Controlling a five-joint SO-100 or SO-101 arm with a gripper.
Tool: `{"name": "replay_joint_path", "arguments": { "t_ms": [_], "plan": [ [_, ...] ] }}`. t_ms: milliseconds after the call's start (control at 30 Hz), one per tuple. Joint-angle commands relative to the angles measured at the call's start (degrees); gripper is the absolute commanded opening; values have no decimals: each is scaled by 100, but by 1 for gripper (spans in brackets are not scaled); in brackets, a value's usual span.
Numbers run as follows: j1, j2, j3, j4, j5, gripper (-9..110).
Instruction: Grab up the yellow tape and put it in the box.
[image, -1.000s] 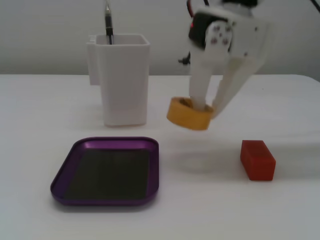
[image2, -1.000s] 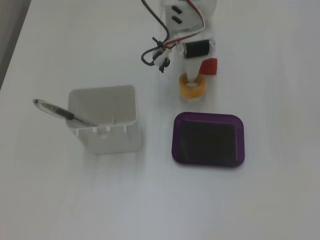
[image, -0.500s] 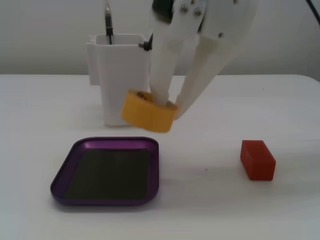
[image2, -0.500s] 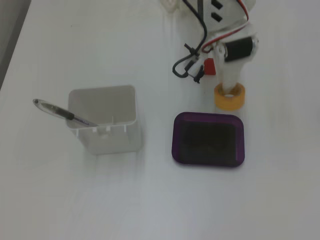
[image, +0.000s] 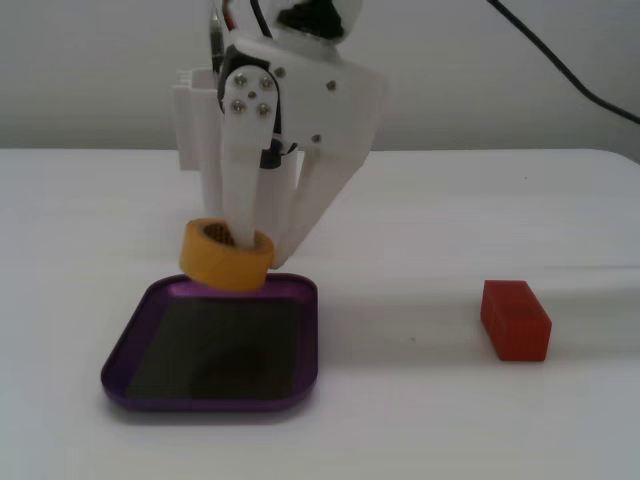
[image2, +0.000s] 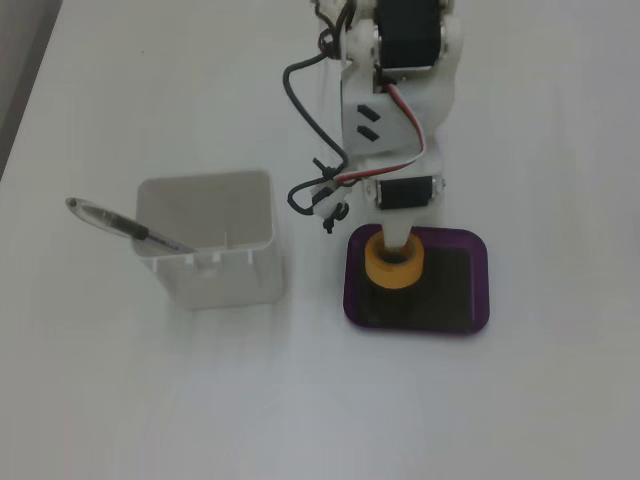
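Note:
The yellow tape (image: 226, 256) (image2: 393, 268) hangs in the air over the back part of the purple box (image: 135, 345) (image2: 478, 280), tilted a little. My gripper (image: 258, 252) (image2: 394, 255) is shut on the yellow tape: one white finger goes down through its hole and the other presses on its outer wall. In both fixed views the roll is above the tray's dark bottom, apart from it. The dark bottom of the box holds nothing else.
A tall white container (image: 196, 125) (image2: 208, 240) with a pen (image2: 125, 226) in it stands just behind the box, partly hidden by the arm. A red block (image: 514, 319) lies on the white table to the right in one fixed view.
The arm has swung the held tape from beside the red block across the table to a spot above the purple box.

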Motion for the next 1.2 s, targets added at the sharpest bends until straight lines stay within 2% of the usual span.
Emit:
{"name": "replay_joint_path", "arguments": {
  "t_ms": [0,467,667,867,1167],
  "plan": [
    [35,44,-211,0,-35,-1],
    [53,-26,-193,53,-35,0],
    [44,53,-193,141,18,10],
    [35,431,-861,1274,44,11],
    [9,2821,-2118,3032,44,11]
  ]
}}
